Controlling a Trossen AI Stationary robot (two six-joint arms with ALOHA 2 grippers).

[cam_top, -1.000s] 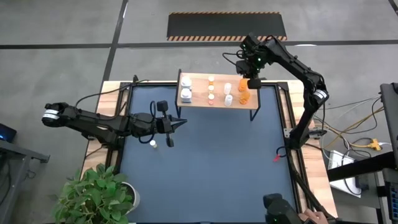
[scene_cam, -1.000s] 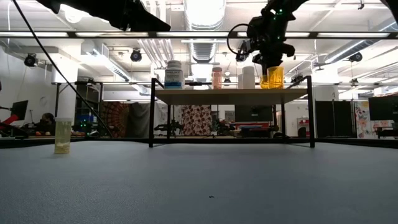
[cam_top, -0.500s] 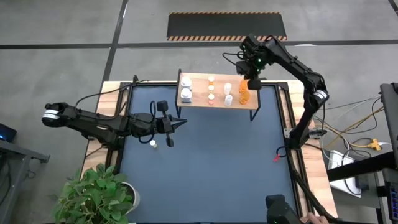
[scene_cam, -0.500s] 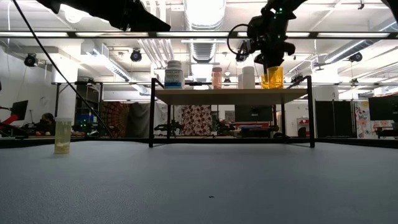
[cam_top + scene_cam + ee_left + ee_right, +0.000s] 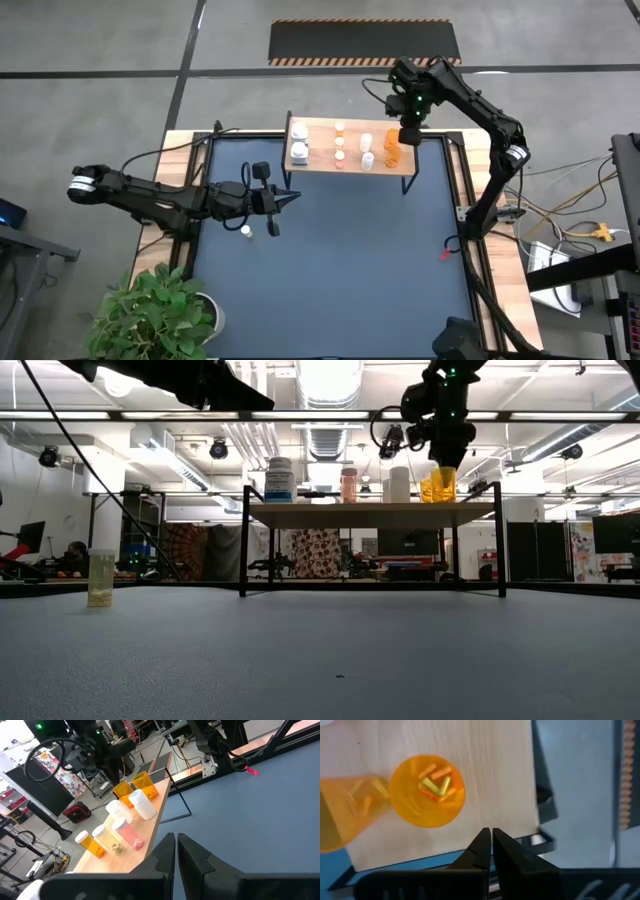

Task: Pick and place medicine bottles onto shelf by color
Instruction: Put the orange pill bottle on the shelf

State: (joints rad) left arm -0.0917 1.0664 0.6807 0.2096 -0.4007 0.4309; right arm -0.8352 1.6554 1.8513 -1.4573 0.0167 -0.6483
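The shelf (image 5: 320, 162), a light-wood board on black legs, stands at the mat's far edge. It carries white bottles (image 5: 298, 152), small capped ones (image 5: 340, 143) and orange ones (image 5: 391, 152). My right gripper (image 5: 409, 131) hovers shut over the shelf's right end. It is just beside an uncapped orange bottle (image 5: 427, 790) with pills inside, and touches nothing. A second orange bottle (image 5: 345, 815) stands next to that one. My left gripper (image 5: 291, 198) hangs shut above the mat's left half. One small white-capped bottle (image 5: 245, 231) stands alone on the mat (image 5: 100, 578).
The dark blue mat (image 5: 340, 270) covers the table, with wooden borders at both sides. A potted plant (image 5: 160, 305) sits at the near left corner. Cables (image 5: 570, 230) trail beyond the right edge. The shelf's thin black legs (image 5: 243, 540) stand on the mat.
My right gripper has shifted slightly toward the table's right edge, from directly above the orange bottle to just beside it. The orange bottles stay on the shelf. My left arm has kept still.
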